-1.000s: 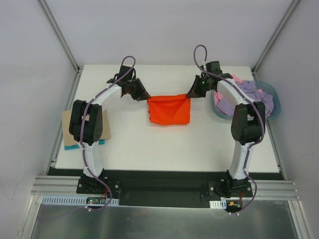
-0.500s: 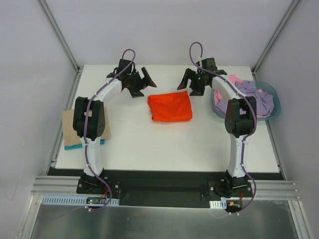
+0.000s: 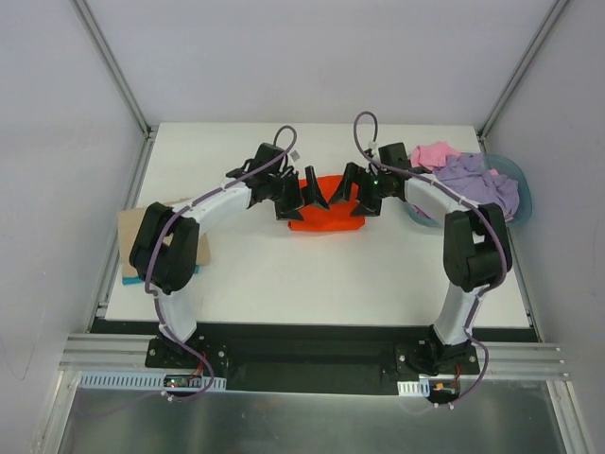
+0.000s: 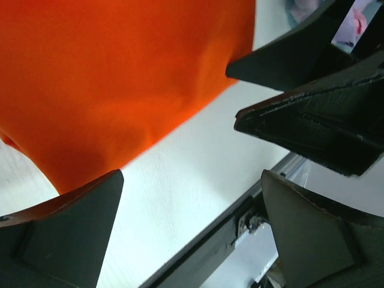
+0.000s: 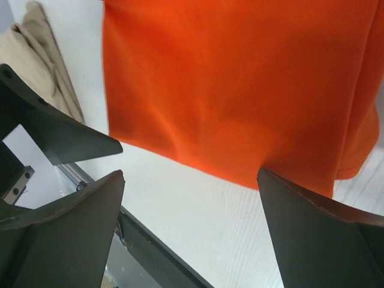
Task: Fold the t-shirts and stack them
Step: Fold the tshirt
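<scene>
The bright orange t-shirt (image 3: 327, 220) lies folded into a small rectangle at the middle of the white table (image 3: 284, 274). My left gripper (image 3: 304, 197) hangs open over its left part, and my right gripper (image 3: 352, 197) hangs open over its right part, the two close together. In the left wrist view the orange cloth (image 4: 120, 78) fills the top left, my left gripper (image 4: 192, 228) holds nothing, and the other gripper's fingers (image 4: 312, 126) show at right. The right wrist view shows the orange cloth (image 5: 240, 78) beyond my empty right gripper (image 5: 189, 228). A lilac t-shirt (image 3: 477, 180) and a pink t-shirt (image 3: 435, 153) lie heaped in the basin.
The blue-grey basin (image 3: 523, 197) stands at the table's right edge beside the right arm. A tan cloth (image 3: 132, 241) lies on something teal at the left edge; the tan cloth (image 5: 36, 60) also shows in the right wrist view. Frame posts rise at the back corners.
Both grippers let go of the orange t-shirt's far edge and opened wide. They then came in close together over the folded shirt.
</scene>
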Controlling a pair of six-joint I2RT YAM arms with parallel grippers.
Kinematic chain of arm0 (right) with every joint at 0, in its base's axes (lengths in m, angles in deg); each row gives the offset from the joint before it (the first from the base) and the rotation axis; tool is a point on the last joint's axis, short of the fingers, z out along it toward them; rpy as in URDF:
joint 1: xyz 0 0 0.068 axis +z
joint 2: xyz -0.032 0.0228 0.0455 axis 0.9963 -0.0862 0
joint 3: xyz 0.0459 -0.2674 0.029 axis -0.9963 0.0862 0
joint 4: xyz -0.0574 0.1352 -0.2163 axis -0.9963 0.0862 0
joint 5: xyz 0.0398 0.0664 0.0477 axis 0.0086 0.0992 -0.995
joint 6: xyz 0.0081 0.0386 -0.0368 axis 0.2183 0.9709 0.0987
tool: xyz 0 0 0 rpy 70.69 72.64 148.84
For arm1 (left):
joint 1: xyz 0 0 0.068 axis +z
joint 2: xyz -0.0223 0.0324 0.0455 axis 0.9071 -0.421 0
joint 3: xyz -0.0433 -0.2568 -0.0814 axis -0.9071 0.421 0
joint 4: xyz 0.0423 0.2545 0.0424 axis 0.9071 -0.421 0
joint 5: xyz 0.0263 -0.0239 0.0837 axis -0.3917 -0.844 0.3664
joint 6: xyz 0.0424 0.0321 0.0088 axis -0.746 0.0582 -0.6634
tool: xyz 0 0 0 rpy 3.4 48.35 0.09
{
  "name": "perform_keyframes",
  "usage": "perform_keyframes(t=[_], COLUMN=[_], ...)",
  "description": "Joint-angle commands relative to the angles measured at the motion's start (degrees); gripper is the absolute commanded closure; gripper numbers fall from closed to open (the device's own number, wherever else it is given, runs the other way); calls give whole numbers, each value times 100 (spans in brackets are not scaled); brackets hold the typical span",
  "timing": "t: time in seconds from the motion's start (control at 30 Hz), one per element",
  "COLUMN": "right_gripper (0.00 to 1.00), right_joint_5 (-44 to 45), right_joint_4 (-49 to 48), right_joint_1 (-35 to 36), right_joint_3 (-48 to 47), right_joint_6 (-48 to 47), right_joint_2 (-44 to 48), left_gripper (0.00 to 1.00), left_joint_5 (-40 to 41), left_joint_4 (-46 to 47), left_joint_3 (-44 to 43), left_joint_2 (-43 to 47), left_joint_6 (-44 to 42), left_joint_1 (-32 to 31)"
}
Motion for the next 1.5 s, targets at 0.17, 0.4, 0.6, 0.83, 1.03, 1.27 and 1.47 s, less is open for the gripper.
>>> perform_keyframes(t=[0.17, 0.4, 0.6, 0.83, 1.03, 1.27, 1.47], right_gripper=[3, 3, 3, 3, 3, 3, 3], right_joint_5=[155, 85, 234, 305, 102, 489, 692], right_joint_4=[-176, -351, -545, 270, 395, -131, -88], right_joint_1=[-117, -73, 120, 436, 498, 156, -152], right_joint_3=[-154, 452, 1787, 2905, 2397, 1798, 1131], right_joint_6=[92, 66, 136, -162, -312, 30, -119], right_joint_2=[-831, -559, 458, 2385, 2878, 2554, 1291], left_gripper=[1, 1, 1, 1, 1, 1, 1], left_joint_5=[-132, 159, 273, 431, 484, 89, -86], left_joint_4=[471, 471, 506, 489, 498, 542, 559], left_joint_3=[217, 972, 2252, 3645, 2803, 1003, -9], left_joint_2=[-878, -712, 182, 2319, 2876, 1086, -392], left_joint_6=[166, 131, 87, 166, -53, -98, -46], left_joint_1=[157, 158, 87, -326, -326, -326, -238])
